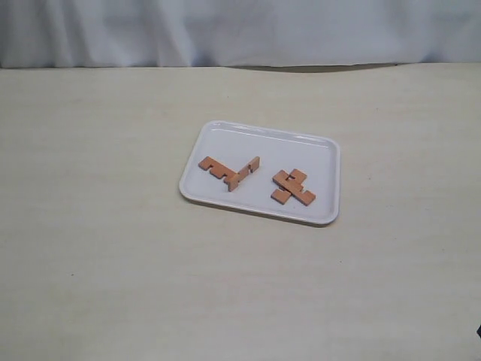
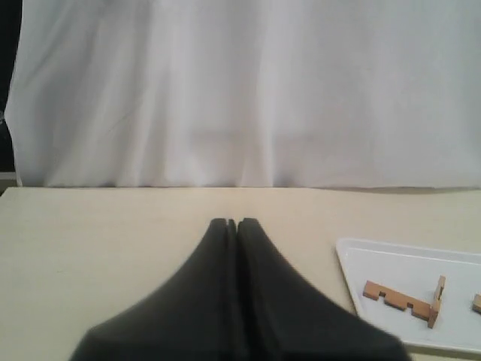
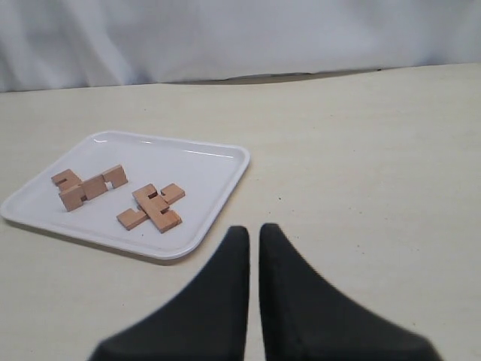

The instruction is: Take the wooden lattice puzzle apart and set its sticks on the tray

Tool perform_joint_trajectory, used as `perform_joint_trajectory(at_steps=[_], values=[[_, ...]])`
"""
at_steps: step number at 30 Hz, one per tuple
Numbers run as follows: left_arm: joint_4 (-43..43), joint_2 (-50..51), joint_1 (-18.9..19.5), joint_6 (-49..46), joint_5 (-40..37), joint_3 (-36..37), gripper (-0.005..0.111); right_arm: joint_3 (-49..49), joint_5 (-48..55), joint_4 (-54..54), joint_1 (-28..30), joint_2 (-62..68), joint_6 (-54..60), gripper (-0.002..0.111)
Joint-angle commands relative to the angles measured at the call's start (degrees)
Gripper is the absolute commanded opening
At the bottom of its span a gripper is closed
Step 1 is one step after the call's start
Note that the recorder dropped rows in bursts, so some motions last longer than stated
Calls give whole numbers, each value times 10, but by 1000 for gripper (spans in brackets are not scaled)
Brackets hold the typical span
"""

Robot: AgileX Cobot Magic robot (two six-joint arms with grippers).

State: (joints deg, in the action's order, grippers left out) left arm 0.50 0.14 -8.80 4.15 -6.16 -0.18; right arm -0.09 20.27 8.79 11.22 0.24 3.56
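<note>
The white tray (image 1: 263, 149) lies on the table, right of the middle. The lattice puzzle no longer shows as one grid. On the tray lie two groups of reddish-brown notched sticks: a left pair (image 1: 228, 172) joined at an angle, one stick standing on edge, and a right pair (image 1: 293, 187) lying crossed. In the left wrist view my left gripper (image 2: 231, 223) is shut and empty over bare table, with the tray (image 2: 391, 259) and the left pair (image 2: 400, 300) off to its side. My right gripper (image 3: 253, 232) is shut with a thin slit and holds nothing, near the tray (image 3: 207, 169) corner and the crossed pair (image 3: 152, 207). Neither gripper appears in the exterior view.
The table (image 1: 113, 248) is pale beige, with a white curtain (image 1: 240, 30) hanging along its far edge. Nothing else stands on the table around the tray.
</note>
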Motion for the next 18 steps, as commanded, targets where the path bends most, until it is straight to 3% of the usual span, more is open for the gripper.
perform_joint_trajectory(at_steps=[1,14,18], values=[[21,-1,1,9,-15,2,0,1,-7,0,3,-2,1,4],[30,-1,1,15,-100,2,0,1,-7,0,3,-2,1,4],[-14,-1,1,1,-126,2,0,1,-7,0,3,-2,1,4]])
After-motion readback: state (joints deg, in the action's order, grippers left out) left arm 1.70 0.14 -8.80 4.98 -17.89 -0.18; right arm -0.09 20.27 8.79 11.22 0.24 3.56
